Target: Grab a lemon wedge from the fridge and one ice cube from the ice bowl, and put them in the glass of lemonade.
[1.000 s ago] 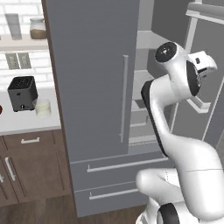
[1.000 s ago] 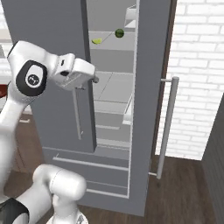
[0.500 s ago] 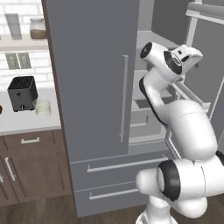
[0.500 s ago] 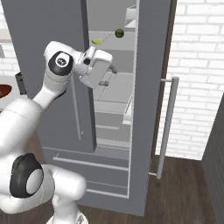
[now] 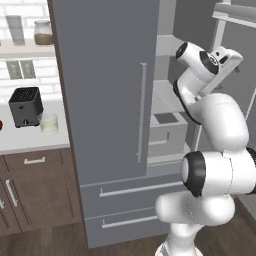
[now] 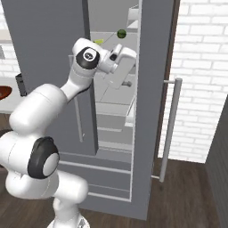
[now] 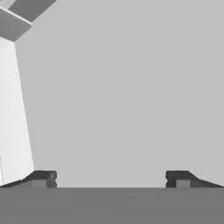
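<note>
The hand (image 7: 110, 178), fingers wide and empty, is outside the fridge (image 6: 153, 111), facing the inner side of the open door; it may hit the door.

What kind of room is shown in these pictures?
Most likely a home kitchen: a tall grey fridge with one door open, a black toaster on a counter, and brown cabinets below.
</note>
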Controlling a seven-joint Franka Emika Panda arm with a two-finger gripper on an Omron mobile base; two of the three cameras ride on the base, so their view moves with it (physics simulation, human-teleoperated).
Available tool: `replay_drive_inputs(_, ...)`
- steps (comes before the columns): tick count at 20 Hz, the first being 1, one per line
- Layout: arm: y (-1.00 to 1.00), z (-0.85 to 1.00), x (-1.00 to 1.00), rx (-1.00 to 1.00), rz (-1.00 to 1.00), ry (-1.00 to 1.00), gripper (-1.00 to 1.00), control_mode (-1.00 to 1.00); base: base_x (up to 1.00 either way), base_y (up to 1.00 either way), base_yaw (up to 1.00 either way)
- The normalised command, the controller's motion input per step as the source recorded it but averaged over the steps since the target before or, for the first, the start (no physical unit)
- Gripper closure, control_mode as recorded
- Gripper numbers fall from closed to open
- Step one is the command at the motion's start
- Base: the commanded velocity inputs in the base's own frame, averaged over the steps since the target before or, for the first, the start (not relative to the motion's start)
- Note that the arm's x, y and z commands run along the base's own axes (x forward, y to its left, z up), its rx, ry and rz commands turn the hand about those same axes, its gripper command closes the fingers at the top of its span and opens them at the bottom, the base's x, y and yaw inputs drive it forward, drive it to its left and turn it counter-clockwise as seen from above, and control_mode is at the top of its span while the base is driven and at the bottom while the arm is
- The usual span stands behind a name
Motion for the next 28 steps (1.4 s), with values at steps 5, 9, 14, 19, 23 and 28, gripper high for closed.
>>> replay_drive_inputs(5, -0.68, -0.05, 0.38, 0.00, -0.01, 0.09, -1.00, -1.00, 0.00, 0.00, 0.00)
replay_drive_inputs(9, -0.58, -0.03, 0.22, 0.00, 0.00, 0.07, -1.00, -1.00, 0.00, 0.00, 0.00)
replay_drive_inputs(14, 0.21, 0.01, -0.36, 0.00, 0.02, 0.00, -1.00, -1.00, 0.00, 0.00, 0.00)
replay_drive_inputs(19, 0.99, 0.01, -0.34, 0.02, 0.12, -0.15, -1.00, -1.00, 0.00, 0.00, 0.00)
replay_drive_inputs(23, 0.78, -0.11, -0.14, 0.19, 0.25, -0.23, -1.00, -1.00, 0.00, 0.00, 0.00)
replay_drive_inputs(28, 0.50, -0.36, -0.03, 0.45, 0.31, -0.20, -1.00, -1.00, 0.00, 0.00, 0.00)
